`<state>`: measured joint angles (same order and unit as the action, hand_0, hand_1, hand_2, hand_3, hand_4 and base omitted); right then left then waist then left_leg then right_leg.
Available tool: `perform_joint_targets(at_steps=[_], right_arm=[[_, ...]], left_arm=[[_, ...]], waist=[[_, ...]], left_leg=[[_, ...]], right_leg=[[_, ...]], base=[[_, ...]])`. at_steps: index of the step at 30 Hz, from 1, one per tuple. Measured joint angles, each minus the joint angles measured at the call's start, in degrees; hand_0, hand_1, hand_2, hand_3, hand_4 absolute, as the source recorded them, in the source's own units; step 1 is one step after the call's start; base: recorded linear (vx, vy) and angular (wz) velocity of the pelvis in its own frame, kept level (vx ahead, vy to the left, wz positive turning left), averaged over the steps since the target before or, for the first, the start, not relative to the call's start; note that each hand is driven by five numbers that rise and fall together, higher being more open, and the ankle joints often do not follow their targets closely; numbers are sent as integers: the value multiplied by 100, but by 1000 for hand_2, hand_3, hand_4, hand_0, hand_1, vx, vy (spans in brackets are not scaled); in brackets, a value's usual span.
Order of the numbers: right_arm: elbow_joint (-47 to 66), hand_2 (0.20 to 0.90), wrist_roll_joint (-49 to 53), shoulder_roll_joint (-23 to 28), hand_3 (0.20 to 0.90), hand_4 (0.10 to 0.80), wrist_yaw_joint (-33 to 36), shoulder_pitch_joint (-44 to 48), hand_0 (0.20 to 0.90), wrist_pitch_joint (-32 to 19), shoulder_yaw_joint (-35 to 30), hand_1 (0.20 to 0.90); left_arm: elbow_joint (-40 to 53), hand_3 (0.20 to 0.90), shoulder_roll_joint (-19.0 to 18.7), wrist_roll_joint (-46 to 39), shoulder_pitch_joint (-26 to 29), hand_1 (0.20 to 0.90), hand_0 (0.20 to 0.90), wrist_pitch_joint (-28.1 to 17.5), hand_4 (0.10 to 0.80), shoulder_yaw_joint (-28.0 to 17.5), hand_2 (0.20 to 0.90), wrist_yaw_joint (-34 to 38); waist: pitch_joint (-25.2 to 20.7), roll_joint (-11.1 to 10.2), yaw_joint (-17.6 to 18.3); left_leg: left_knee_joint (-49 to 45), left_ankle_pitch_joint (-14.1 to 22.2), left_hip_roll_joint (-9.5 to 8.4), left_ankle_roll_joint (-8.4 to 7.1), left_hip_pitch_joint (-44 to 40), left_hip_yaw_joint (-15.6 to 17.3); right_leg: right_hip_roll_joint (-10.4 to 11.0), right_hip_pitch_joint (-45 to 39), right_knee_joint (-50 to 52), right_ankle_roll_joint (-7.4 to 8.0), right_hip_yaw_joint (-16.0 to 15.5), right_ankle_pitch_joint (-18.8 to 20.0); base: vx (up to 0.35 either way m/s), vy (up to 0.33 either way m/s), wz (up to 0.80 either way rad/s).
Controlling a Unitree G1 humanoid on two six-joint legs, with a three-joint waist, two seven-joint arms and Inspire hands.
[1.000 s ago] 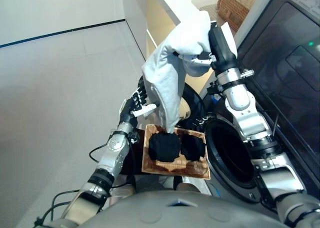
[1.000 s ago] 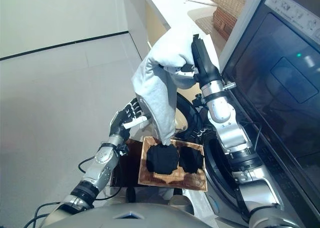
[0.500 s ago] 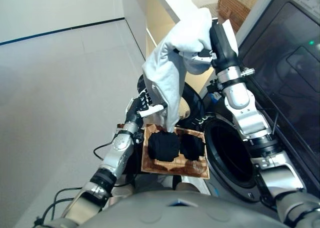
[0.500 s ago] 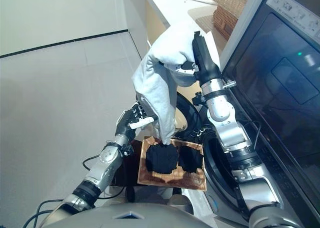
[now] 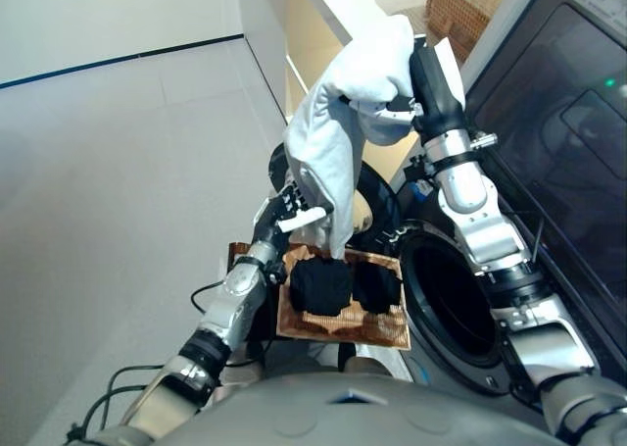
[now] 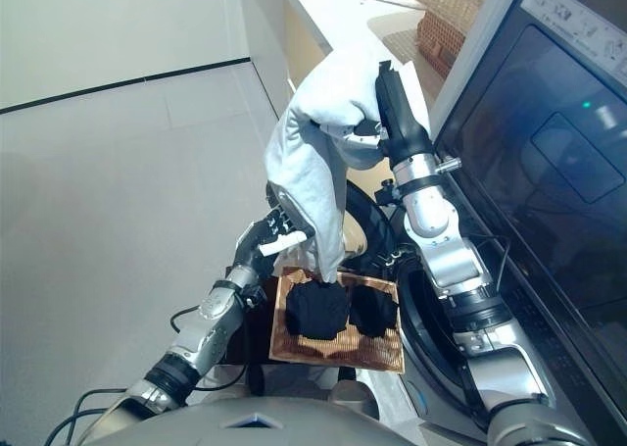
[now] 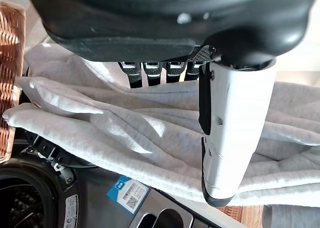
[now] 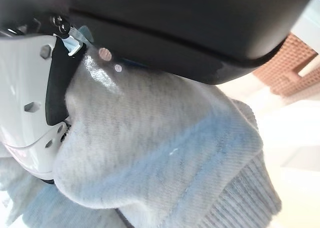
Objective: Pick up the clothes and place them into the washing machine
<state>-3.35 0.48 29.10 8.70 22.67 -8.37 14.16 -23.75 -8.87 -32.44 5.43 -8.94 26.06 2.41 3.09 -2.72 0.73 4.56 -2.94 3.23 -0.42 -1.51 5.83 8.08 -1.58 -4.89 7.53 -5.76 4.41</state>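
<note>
While the washing machine (image 5: 460,319) stands with its round drum mouth open low on the robot's right, the light grey garment (image 5: 338,142) hangs well above that mouth and to its left, long axis running nearly straight down. The right hand (image 5: 431,74) grips its bunched top high above the machine; in the right wrist view the cloth is packed between thumb and palm, so that hand is clamped on it. The garment's lower end trails just over a wicker basket (image 5: 338,321) that sits beside the drum mouth and holds two dark bundles of clothing (image 5: 321,284). The left hand (image 5: 292,209) reaches up beside the hanging cloth, on the side away from the machine; its own wrist view shows straight fingers and thumb laid against the folds, not closed round them. Judging from this, the right hand is the carrier, and the garment must travel down and rightward to reach the drum.
</note>
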Motion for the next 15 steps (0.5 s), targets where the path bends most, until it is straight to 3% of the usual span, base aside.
perform_joint_targets(at_steps=[15], right_arm=[[0,200,104,-1,200,300,-6,3,200,0,222,200]], left_arm=[[-57,900,12,94,529,900,900,9,800,23,900,191]], waist=[[-1,1,29]], left_leg=[[-1,-1,0,0,-7,5]], right_leg=[[-1,-2,13,-1,5,1]], base=[[0,0,0]])
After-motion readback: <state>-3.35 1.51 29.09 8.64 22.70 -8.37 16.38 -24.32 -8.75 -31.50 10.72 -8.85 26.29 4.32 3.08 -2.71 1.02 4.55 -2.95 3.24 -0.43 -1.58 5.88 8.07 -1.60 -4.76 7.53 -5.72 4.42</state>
